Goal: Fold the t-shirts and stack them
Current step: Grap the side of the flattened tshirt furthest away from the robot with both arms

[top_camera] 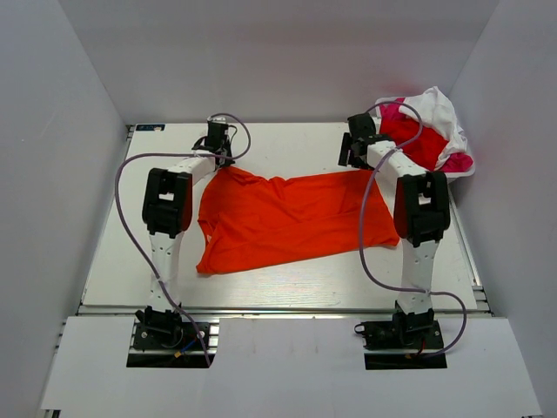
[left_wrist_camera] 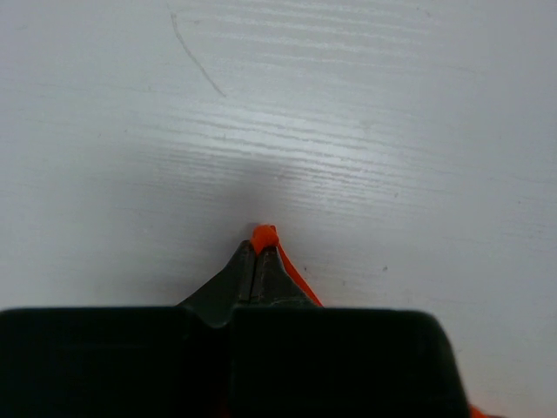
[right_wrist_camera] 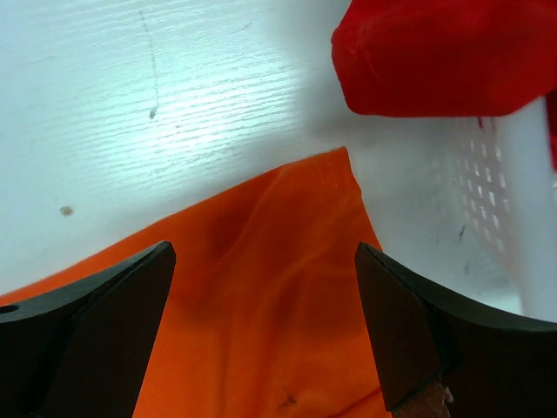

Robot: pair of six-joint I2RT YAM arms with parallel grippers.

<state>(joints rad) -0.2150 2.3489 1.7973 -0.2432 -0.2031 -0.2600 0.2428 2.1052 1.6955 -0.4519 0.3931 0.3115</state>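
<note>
From above, the orange t-shirt [top_camera: 291, 222] lies rumpled across the middle of the surface [top_camera: 287, 287], the left pincer [top_camera: 224, 158] at its far left corner, the right pincer [top_camera: 355, 155] over its far right one, the other t-shirts [top_camera: 426, 131] heaped far right. The left wrist view shows that pincer closed on only a tiny nub of orange hem, which could slip out under a pull. The right wrist view shows the other pincer wide open, holding nothing; closing off-centre may miss the corner, or snag the red t-shirt [right_wrist_camera: 444, 52] nearby.
</note>
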